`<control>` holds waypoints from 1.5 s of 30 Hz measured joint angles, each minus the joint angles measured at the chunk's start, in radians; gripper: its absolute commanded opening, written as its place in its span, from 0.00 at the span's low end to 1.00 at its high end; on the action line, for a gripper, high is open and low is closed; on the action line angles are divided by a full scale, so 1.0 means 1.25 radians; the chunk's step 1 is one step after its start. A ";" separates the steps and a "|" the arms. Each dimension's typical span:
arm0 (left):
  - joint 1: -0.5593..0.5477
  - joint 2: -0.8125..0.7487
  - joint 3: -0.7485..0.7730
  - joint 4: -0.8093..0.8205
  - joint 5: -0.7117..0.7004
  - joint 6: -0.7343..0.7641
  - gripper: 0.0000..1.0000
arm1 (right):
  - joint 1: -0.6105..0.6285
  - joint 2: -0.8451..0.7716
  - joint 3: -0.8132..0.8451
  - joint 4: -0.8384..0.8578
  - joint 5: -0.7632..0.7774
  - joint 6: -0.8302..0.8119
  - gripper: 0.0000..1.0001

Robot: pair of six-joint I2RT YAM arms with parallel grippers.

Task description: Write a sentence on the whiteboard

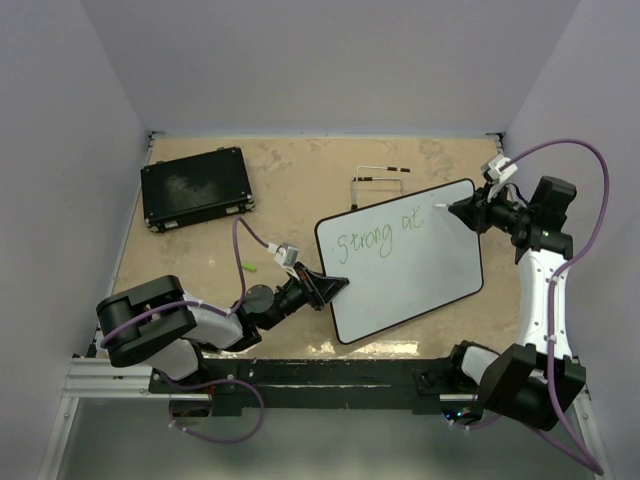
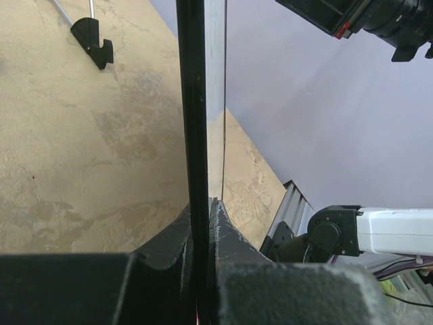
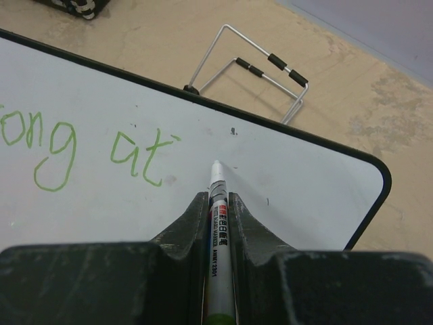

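The board (image 1: 420, 270) lies centre-right in the top view, its left edge clamped in the left gripper (image 1: 333, 284). Green words (image 1: 378, 238) on it read "Strong at". The right gripper (image 1: 458, 210), at upper right, pinches a marker (image 3: 218, 200), whose tip sits just right of "at".

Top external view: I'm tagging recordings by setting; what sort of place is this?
Probably a robot lab booth: lavender walls enclose a beige tabletop, with a metal mounting rail at its near edge.

The whiteboard (image 1: 420, 280) lies centre-right on the table (image 1: 290, 180), a wire stand (image 3: 287, 69) just behind it, the flat case (image 1: 195, 187) at far left, well apart
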 measured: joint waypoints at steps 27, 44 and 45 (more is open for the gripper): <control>0.002 0.000 -0.003 -0.001 -0.003 -0.017 0.00 | 0.043 0.040 0.000 0.032 0.019 0.013 0.00; 0.002 0.003 -0.003 -0.001 -0.003 -0.022 0.00 | 0.044 0.009 -0.016 -0.131 0.039 -0.130 0.00; 0.003 0.003 -0.003 0.000 -0.003 -0.021 0.00 | 0.044 0.009 -0.016 -0.129 0.039 -0.128 0.00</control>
